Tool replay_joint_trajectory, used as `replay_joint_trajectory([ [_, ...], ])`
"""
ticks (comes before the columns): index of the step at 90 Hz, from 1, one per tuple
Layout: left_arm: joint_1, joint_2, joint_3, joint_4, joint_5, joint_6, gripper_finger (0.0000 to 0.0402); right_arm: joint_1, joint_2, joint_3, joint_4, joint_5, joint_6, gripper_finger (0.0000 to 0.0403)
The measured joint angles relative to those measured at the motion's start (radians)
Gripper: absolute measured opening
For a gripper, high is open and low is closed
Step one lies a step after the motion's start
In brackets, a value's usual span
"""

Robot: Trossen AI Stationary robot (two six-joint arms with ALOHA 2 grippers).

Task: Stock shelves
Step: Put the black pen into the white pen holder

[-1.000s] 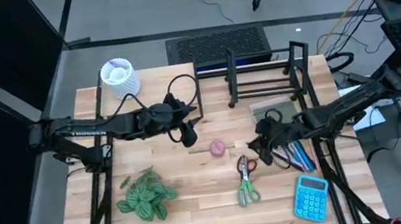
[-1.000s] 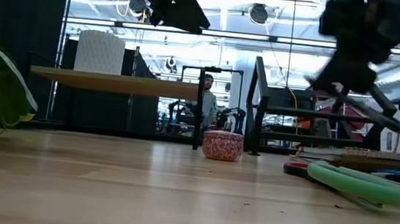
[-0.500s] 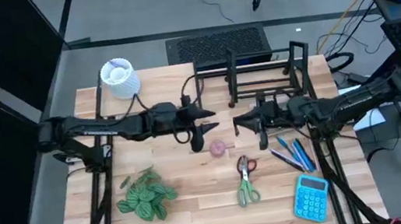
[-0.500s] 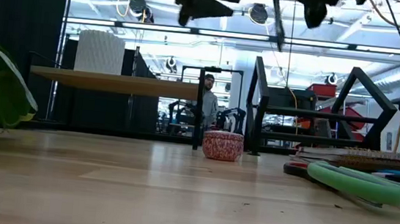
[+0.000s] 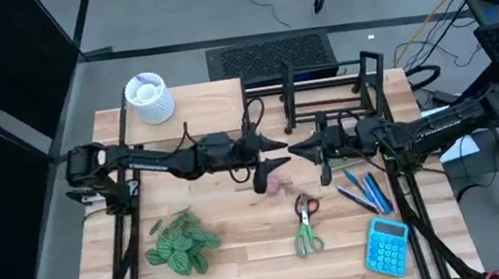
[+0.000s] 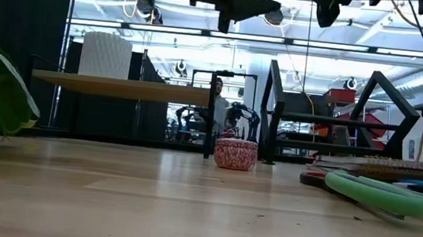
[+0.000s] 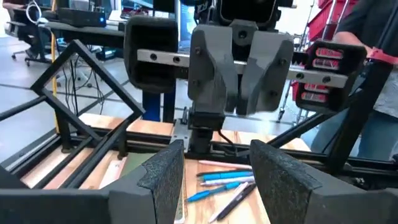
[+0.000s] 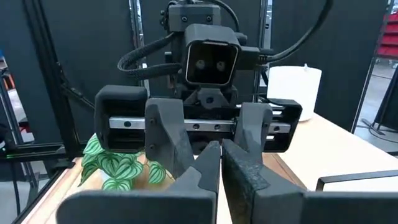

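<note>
- The two arms meet nose to nose above the middle of the pale butcher-block wooden counter [image 5: 247, 257], each wrist camera looking straight at the other arm.
- The left gripper [image 5: 276, 154] hangs above the counter with its fingers [image 7: 163, 180] apart and nothing between them.
- The right gripper [image 5: 302, 148] faces it from the 3 o'clock side, its fingers [image 8: 205, 171] closed together on nothing.
- The low pale-wood flat-topped riser shelf [image 5: 196, 108] stands at the far left of the counter, about 11 o'clock from the grippers, carrying a white ribbed cylindrical pot [image 5: 148, 97].
- The black metal wire-frame rack with upright dividers [image 5: 326, 94] stands just beside it at about 1 o'clock; what lies inside it cannot be made out.
- Goods not yet shelved lie on the counter: a small round pink speckled tin [image 6: 235, 153] just below the left gripper, green-handled scissors [image 5: 307, 234] at 5 o'clock, loose blue pens and pencils [image 5: 365, 192] at 4 o'clock, a blue pocket calculator [image 5: 387, 245], and a green striped-leaf artificial plant [image 5: 181, 242] at 7 o'clock.
- The tin is likely light, rigid and smooth-sided; a grip across its width, fingers low on the wall, should hold it without slipping.
- The plant is soft and springy, best taken at its base; the pens will roll.
</note>
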Motion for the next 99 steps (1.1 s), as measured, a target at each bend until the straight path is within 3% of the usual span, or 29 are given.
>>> replay_joint_trajectory([
  [18,0.000,0.003,0.002,-0.058,-0.001,0.000,0.0171,0.000,-0.001,0.000,-0.107,0.002,0.053,0.0000],
  [31,0.000,-0.016,0.002,-0.162,-0.005,0.000,0.0171,0.001,-0.001,0.000,-0.325,-0.002,0.195,0.0006],
  [50,0.000,-0.033,0.002,-0.315,-0.009,0.000,0.0171,-0.023,0.005,0.000,-0.656,0.026,0.250,0.0067],
  [72,0.003,-0.102,0.003,-0.488,-0.098,0.000,0.0171,-0.162,0.134,0.002,-0.614,-0.036,0.114,0.0133],
  [82,0.003,-0.150,0.003,-0.560,-0.139,0.001,0.0171,-0.219,0.257,0.035,-0.604,-0.107,0.056,0.0138],
  [99,0.003,-0.193,0.003,-0.637,-0.162,0.001,0.0171,-0.254,0.445,0.126,-0.623,-0.132,-0.027,0.0132],
])
